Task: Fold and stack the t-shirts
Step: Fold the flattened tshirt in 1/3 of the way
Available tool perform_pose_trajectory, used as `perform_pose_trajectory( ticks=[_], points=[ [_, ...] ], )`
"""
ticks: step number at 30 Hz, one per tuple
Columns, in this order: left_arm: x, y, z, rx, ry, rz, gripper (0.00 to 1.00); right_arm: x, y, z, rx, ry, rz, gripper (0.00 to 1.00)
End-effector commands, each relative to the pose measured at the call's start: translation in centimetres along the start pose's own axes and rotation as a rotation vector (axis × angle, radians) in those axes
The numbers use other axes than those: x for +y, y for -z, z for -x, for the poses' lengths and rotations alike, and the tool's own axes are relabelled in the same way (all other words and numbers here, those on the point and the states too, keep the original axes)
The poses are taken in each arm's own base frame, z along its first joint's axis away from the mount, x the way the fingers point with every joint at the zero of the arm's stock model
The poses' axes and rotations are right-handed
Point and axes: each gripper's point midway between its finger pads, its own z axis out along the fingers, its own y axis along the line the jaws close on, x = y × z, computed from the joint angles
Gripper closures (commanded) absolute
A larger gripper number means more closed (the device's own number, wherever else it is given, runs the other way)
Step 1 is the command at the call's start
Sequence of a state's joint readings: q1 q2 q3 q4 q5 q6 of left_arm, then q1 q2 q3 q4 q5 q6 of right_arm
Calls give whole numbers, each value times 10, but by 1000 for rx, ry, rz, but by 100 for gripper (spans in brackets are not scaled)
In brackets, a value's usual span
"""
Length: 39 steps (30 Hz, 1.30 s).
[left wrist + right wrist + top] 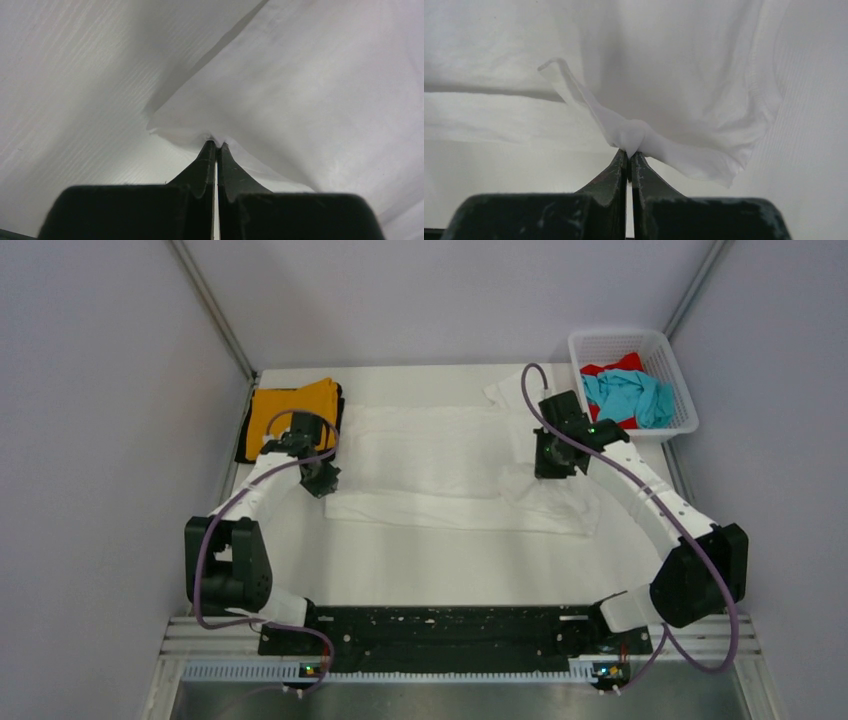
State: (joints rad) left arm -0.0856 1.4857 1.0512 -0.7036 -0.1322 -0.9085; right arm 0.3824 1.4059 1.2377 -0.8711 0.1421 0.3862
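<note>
Folding large white cloth t-shirt (440,455): both jaws clamp its 9 and 3 o'clock edges; next likely needs laying down and letting go.

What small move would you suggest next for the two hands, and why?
Probably lay the held cloth down and open both: the left hand and right hand are each shut on a pinch of the white t-shirt, which lies spread on the table, and the fold is already under way.

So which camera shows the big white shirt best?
The top external view: nearly all of the white shirt lies spread on the table. The wrist views show only small bits pinched in the left tool and right tool.
</note>
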Motion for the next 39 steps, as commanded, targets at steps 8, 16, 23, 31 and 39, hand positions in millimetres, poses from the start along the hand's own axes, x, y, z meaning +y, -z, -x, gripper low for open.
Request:
perform_pose_trajectory(
  ticks=[8,16,23,31,39],
  points=[
    [-21,0,32,-84,-27,-17,100,-8,-6,56,-115,26,-39,100],
    [-32,-22,42,-86,-24,8,100,-5,-45,74,-144,18,-24,100],
    [-36,-41,48,-75,-28,59,50,-26,-100,94,-151,-101,-106,46],
    [-58,-14,54,-61,-84,-30,1,-19,-74,111,-217,-115,-57,25],
    [-85,-36,-10,103,-198,-107,1,19,-92,44,-94,-149,203,1]
  ],
)
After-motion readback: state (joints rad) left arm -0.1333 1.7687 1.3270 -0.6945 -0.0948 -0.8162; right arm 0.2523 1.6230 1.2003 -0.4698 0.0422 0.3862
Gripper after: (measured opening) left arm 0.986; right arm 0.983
